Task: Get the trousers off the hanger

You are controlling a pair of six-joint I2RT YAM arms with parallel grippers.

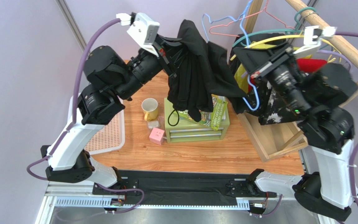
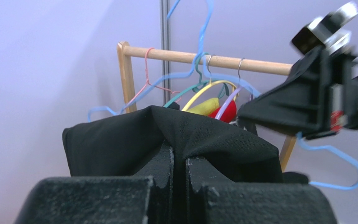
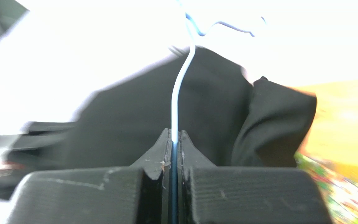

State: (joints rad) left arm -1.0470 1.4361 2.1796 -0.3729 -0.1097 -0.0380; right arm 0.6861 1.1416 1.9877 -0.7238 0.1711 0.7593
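A pair of black trousers [image 1: 195, 74] hangs in mid-air between the arms, draped over a light blue wire hanger [image 1: 253, 100]. My left gripper [image 1: 167, 49] is shut on a fold of this black cloth [image 2: 120, 144], the fabric pinched between its jaws [image 2: 180, 156]. Just to the right, my right gripper [image 1: 252, 78] is shut on the blue hanger's wire [image 3: 176, 93], which runs up from between its jaws [image 3: 174, 142] against the trousers [image 3: 223, 116]. On the rack behind hang red [image 1: 309, 63], yellow-green [image 1: 241, 80] and speckled black [image 1: 274, 109] garments.
A wooden rack [image 1: 349, 49] with a rail [image 2: 223, 60] carries several coloured wire hangers at the back right. Below the trousers stand a green drawer box [image 1: 199, 130], a yellow mug [image 1: 150, 109] and a pink cube [image 1: 157, 136]. A white basket [image 1: 108, 135] lies left.
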